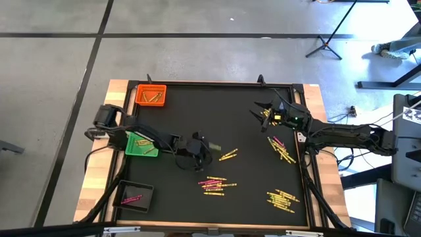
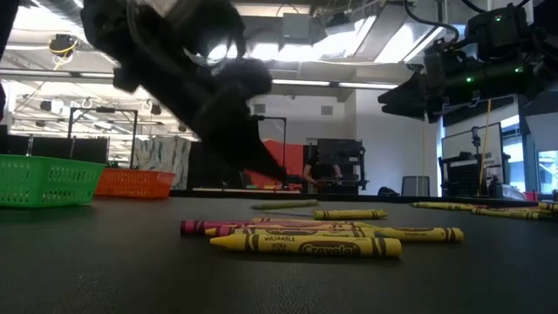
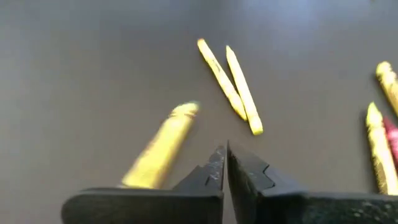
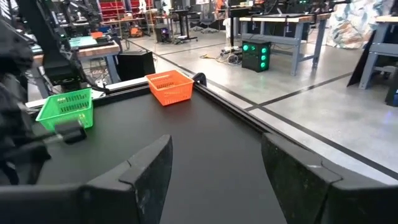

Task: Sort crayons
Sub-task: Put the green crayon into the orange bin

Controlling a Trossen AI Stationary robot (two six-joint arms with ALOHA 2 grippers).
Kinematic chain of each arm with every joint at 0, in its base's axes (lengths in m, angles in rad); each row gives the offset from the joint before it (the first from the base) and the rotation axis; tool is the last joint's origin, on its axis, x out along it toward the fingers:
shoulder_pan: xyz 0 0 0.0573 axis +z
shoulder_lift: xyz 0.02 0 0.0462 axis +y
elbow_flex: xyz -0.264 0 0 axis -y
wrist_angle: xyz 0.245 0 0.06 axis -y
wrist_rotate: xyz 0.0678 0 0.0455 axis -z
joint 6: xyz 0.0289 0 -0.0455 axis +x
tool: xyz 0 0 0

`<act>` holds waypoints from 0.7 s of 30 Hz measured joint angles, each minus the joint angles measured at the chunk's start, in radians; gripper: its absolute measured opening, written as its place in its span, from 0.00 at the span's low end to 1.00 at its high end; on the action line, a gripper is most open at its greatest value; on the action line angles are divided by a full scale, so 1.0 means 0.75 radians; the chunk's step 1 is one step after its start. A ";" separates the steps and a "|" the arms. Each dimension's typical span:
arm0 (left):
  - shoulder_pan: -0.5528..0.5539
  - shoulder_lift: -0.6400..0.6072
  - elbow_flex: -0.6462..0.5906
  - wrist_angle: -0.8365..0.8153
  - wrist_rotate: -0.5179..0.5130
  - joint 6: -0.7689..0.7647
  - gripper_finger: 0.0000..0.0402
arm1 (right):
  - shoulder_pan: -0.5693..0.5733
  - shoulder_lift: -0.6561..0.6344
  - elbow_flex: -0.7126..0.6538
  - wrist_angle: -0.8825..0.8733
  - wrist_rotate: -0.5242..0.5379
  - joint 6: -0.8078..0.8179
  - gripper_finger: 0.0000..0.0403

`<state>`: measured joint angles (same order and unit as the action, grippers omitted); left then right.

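Yellow crayons (image 2: 305, 245) up front, L gripper (image 1: 199, 157) jaws together empty, R gripper (image 1: 262, 112) jaws apart over far right of mat

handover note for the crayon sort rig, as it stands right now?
Left hand: shut, low over mid-mat. The left wrist view shows its fingers together with nothing between them; a blurred yellow crayon lies beside the tips, so the grab seems to have missed.
Right hand: open, empty, raised over the far right of the mat.
Done: some crayons in the orange tray, green tray and black tray.
Left: a loose pair near the left hand, a pile at mid-mat, and clusters at right and near right.
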<state>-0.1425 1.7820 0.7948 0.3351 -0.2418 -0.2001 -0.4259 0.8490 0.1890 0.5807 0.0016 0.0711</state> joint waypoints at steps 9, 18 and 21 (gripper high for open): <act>0.015 -0.240 0.001 -0.169 -0.110 0.069 0.00 | 0.000 0.000 0.000 -0.003 0.010 0.002 0.61; 0.188 -0.185 0.001 -0.152 0.030 0.096 0.20 | 0.000 0.000 0.000 -0.023 0.045 -0.005 0.61; 0.186 -0.185 0.000 -0.153 0.026 0.113 0.24 | 0.000 0.000 0.000 -0.067 0.141 -0.030 0.61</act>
<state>-0.0034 1.6436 0.7951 0.2205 -0.2224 -0.1151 -0.4259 0.8490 0.1890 0.5308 0.1075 0.0483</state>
